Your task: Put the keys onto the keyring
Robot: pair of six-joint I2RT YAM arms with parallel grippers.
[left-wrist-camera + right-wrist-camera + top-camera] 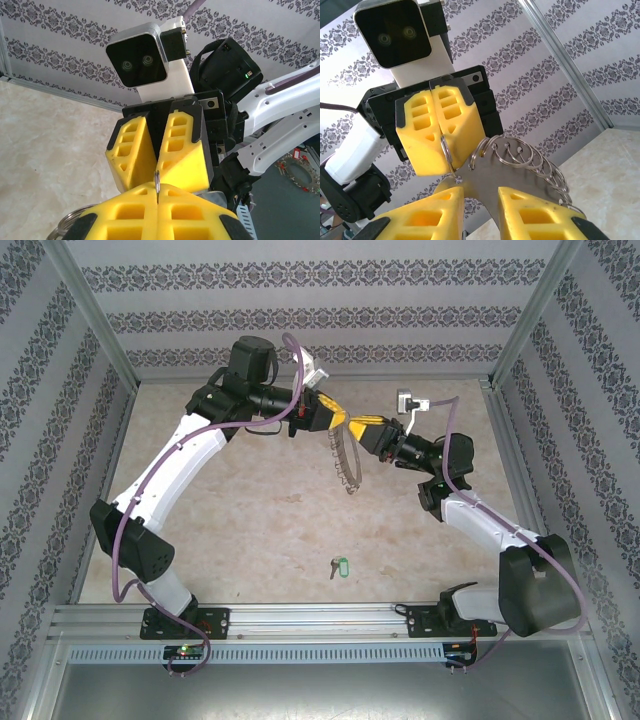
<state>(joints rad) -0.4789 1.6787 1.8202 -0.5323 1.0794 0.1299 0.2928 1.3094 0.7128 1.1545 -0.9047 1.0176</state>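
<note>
Clamping the keyring (520, 155), the left pincer (443, 152) steadies it, though I cannot tell whether the right pincer (480, 200) grips; next, fetch the keys (338, 566) at six o'clock.

**LIGHT AND PICTURE QUALITY**

Light is bright, even and diffuse, seemingly from above. The top view is pale and slightly washed out, with only faint, soft-edged shadows on the table (300, 530). The keys (338, 566) are small and their detail is soft. In the right wrist view the near yellow fingers (535, 217) at the bottom edge are out of focus, while the wallpaper (545, 75) is fairly sharp. Bright glints sit on the keyring (520, 155) loops.
</note>
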